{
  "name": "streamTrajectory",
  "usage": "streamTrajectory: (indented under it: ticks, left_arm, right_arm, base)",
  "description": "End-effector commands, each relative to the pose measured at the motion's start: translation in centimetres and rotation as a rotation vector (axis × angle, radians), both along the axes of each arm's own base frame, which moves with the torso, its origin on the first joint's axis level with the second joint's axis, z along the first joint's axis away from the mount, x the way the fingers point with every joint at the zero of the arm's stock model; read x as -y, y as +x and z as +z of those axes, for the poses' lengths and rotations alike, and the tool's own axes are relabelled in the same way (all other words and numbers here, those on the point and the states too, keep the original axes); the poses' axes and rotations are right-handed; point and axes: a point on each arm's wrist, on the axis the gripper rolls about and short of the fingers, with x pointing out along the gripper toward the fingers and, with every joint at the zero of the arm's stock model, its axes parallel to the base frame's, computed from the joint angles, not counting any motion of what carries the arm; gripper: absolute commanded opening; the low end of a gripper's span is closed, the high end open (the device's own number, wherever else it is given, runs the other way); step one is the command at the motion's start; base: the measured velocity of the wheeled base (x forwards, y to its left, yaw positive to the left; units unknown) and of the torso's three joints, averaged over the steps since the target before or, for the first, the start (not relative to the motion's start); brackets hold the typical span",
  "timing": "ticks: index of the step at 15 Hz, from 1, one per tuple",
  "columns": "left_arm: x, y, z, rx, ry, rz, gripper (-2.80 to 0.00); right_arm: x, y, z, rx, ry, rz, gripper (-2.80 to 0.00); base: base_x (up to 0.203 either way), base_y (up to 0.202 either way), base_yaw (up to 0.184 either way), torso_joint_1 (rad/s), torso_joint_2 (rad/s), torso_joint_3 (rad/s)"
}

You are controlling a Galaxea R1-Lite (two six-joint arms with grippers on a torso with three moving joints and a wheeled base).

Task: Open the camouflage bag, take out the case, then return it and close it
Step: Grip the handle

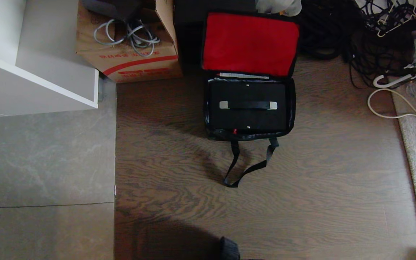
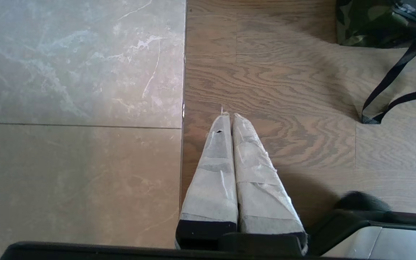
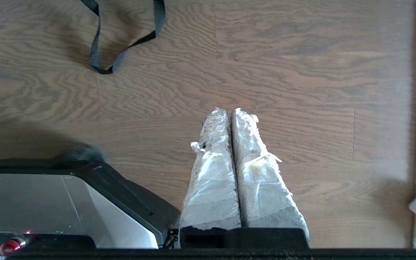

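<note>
I see the camouflage bag (image 1: 249, 77) lying open on the wood floor (image 1: 302, 180) at twelve o'clock, the case (image 1: 247, 106) inside it. My left pincer (image 2: 228, 116) and right pincer (image 3: 226, 111) hang pressed together, empty.

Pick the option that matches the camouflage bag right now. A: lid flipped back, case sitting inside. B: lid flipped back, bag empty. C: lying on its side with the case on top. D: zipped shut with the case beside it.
A: the camouflage bag has its red-lined lid folded back, and the case sits inside, handle facing up.
</note>
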Motion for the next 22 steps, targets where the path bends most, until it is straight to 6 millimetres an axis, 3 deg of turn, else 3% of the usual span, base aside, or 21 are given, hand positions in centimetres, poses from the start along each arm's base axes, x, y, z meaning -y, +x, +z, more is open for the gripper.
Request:
streamTrajectory:
  ticks: [1,14,22]
  left_arm:
    - [0.00,0.08,-0.30,-0.010,-0.001,0.001,-2.80]
    - [-0.01,0.08,-0.28,-0.008,-0.006,0.001,-2.80]
    - [0.00,0.08,-0.26,-0.007,-0.003,0.001,-2.80]
  right_arm:
    - [0.00,0.01,-0.01,-0.003,0.000,0.001,-2.80]
    - [0.00,0.01,-0.01,-0.003,0.000,0.001,-2.80]
    - [0.00,0.01,-0.01,-0.003,0.000,0.000,-2.80]
  base:
    - [0.000,0.000,0.000,0.000,0.00,0.000]
    - [0.000,0.000,0.000,0.000,0.00,0.000]
    - [0.185,-0.130,0.003,0.002,0.00,0.004]
